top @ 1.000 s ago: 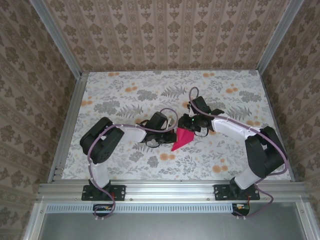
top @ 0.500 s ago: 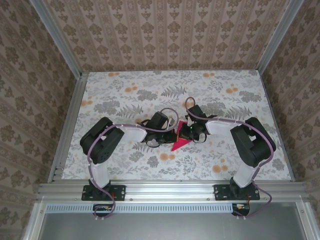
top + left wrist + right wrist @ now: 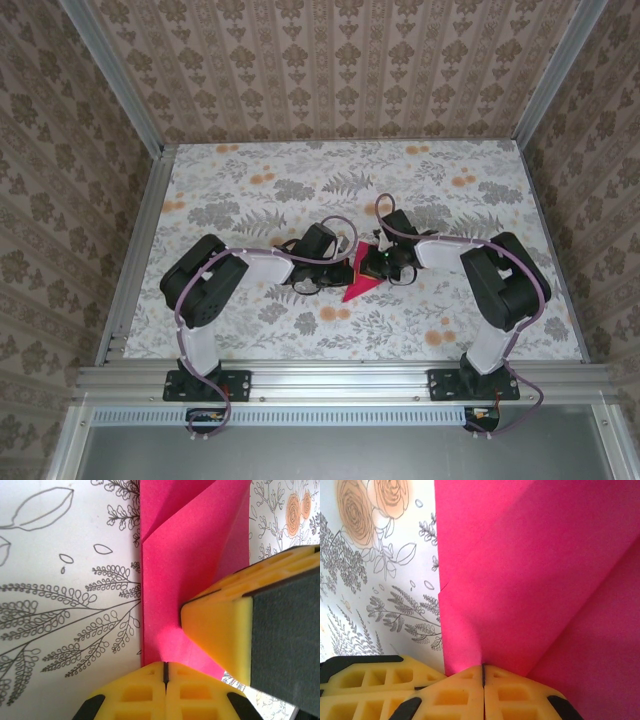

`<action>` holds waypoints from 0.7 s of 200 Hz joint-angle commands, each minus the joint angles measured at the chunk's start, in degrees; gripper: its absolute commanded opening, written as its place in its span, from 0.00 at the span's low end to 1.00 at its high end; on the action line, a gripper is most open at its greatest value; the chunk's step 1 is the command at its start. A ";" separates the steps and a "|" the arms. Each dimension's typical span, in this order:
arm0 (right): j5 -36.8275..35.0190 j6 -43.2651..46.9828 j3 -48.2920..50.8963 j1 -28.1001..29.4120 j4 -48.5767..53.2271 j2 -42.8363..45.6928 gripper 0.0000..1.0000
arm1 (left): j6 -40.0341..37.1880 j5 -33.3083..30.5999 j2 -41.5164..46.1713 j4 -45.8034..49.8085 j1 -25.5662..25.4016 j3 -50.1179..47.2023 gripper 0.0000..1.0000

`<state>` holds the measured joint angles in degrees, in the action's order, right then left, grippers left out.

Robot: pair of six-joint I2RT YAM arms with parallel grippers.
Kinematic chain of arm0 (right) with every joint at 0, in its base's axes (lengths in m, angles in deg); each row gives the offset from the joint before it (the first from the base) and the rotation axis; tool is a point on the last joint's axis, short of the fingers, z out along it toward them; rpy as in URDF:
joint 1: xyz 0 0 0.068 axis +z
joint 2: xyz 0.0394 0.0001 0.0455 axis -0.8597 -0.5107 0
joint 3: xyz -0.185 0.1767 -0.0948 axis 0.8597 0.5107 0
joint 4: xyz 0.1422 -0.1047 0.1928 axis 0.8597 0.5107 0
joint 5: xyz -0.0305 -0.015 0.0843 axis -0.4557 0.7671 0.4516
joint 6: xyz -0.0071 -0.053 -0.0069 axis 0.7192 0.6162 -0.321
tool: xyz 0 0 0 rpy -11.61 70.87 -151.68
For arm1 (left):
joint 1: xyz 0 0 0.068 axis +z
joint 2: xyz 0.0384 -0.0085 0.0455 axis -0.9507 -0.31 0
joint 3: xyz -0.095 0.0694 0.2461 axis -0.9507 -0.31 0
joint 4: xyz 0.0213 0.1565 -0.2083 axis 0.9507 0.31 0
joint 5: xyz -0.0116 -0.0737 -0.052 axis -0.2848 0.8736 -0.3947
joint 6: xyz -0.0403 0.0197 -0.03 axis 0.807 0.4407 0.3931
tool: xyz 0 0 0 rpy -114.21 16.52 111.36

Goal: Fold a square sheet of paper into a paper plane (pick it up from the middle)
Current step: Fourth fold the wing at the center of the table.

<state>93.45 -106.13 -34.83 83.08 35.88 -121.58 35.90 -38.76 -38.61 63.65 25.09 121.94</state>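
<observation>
The square sheet of paper (image 3: 361, 279), magenta-pink, lies folded into a pointed wedge at the table's middle, its tip toward the near edge. My left gripper (image 3: 341, 270) is shut, its yellow fingertips pressed down on the paper's (image 3: 185, 560) left fold. My right gripper (image 3: 373, 264) meets it from the right, shut with the paper (image 3: 530, 570) running into the slit between its tips. In the left wrist view the left gripper (image 3: 164, 667) is at the bottom, one right finger (image 3: 215, 625) close beside it. In the right wrist view the right gripper (image 3: 483, 669) sits low, a raised flap to its right.
The floral tablecloth (image 3: 250, 190) covers the table, printed with grey leaves and orange flowers (image 3: 365, 505). Patterned walls and metal rails (image 3: 140, 240) close in the back and both sides. Both arms' elbows rest low at the left and right of the paper.
The right gripper has moved left and down onto the paper and closed there; its elbow has swung in. The left gripper has stayed shut on the paper.
</observation>
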 commanded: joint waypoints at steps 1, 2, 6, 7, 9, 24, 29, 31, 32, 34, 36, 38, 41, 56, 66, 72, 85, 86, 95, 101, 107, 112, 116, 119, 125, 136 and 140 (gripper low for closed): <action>-1.65 1.16 -0.11 -1.97 -0.91 -0.61 0.08 | -1.68 -1.66 -2.18 9.36 -0.87 -1.62 0.00; -1.62 1.16 -0.13 -2.02 -0.91 -0.58 0.08 | -1.67 -1.66 -2.18 9.40 -0.83 -1.57 0.00; -1.60 1.20 -0.18 -2.14 -0.95 -0.69 0.08 | -1.72 -1.71 -2.18 9.41 -0.82 -1.55 0.00; -1.55 1.22 -0.20 -2.16 -0.98 -0.66 0.08 | -1.73 -1.73 -2.18 9.42 -0.89 -1.53 0.00; -1.45 1.31 -0.29 -2.19 -1.04 -0.68 0.08 | -1.80 -1.74 -2.18 9.39 -0.94 -1.56 0.00; -1.38 1.37 -0.64 -2.58 -1.01 -0.89 0.08 | -1.77 -1.65 -2.26 9.41 -0.96 -1.59 0.00; -1.46 1.40 -0.64 -2.54 -0.93 -1.02 0.08 | -1.89 -1.65 -2.27 9.44 -1.05 -1.58 0.00; -1.49 1.42 -0.73 -2.61 -0.96 -1.12 0.08 | -1.84 -1.65 -2.27 9.44 -1.05 -1.53 0.00; -1.50 1.46 -0.74 -2.66 -0.93 -1.14 0.08 | -1.83 -1.65 -2.27 9.44 -1.01 -1.48 0.00; -1.57 1.50 -0.80 -2.73 -0.92 -1.22 0.08 | -1.89 -1.65 -2.23 9.44 -1.00 -1.44 0.00; -1.59 1.51 -0.81 -2.77 -0.84 -1.31 0.08 | -1.91 -1.68 -2.26 9.44 -1.04 -1.47 0.00; -1.66 1.57 -0.84 -2.76 -0.83 -1.41 0.08 | -1.85 -1.66 -2.25 9.44 -1.02 -1.44 0.00; -1.68 1.59 -0.85 -2.83 -0.75 -1.50 0.08 | -1.84 -1.65 -2.19 9.45 -1.05 -1.48 0.00; -1.92 1.74 -1.02 -2.83 -0.23 -2.42 0.08 | -1.91 -1.63 -2.10 9.57 -1.14 -1.36 0.00; -1.86 1.73 -0.73 -2.87 -0.21 -2.87 0.08 | -2.14 -1.57 -1.85 9.65 -1.14 -1.20 0.00; -1.78 1.75 -0.39 -2.83 -0.30 -3.10 0.08 | -2.15 -1.44 -1.75 9.64 -1.14 -1.10 0.00; -1.78 1.51 0.43 -2.87 -0.36 -3.22 0.08 | -2.21 -1.10 -1.16 9.18 -1.14 -0.91 0.00; -1.77 1.51 0.50 -2.87 -0.37 -3.24 0.08 | -2.19 -1.07 -1.10 9.13 -1.14 -0.86 0.00; -1.68 1.30 1.13 -2.86 -0.66 -3.15 0.08 | -2.21 -0.63 -0.44 8.47 -1.03 -0.70 0.01; -1.64 1.12 1.50 -2.84 -0.76 -3.09 0.08 | -2.19 -0.20 0.14 7.85 -1.05 -0.65 0.01; -1.47 0.97 1.97 -2.86 -0.88 -2.97 0.08 | -2.23 0.28 0.88 7.06 -0.90 -0.44 0.02; -1.08 0.89 2.24 -2.81 -1.14 -2.92 0.08 | -2.22 0.79 1.54 6.28 -0.88 -0.31 0.02; -0.88 0.82 2.52 -2.79 -1.36 -2.89 0.08 | -2.17 1.16 2.05 5.63 -0.73 -0.16 0.03; -0.60 0.69 2.69 -2.74 -1.44 -2.84 0.08 | -1.97 1.36 2.58 5.12 -0.64 -0.17 0.03; -0.14 0.48 2.96 -2.62 -1.66 -2.83 0.08 | -1.67 1.42 3.62 4.19 -0.33 -0.12 0.05; 0.51 0.22 3.35 -2.21 -1.98 -2.57 0.08 | -1.34 0.81 5.46 3.15 0.14 -0.16 0.06; 0.60 0.09 3.52 -2.10 -2.18 -2.50 0.08 | -1.26 0.40 6.12 3.04 0.30 -0.14 0.06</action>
<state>95.59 -105.78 -33.93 80.76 33.06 -122.37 35.03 -38.71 -37.10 65.40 24.87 122.16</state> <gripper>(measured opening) 0.079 0.057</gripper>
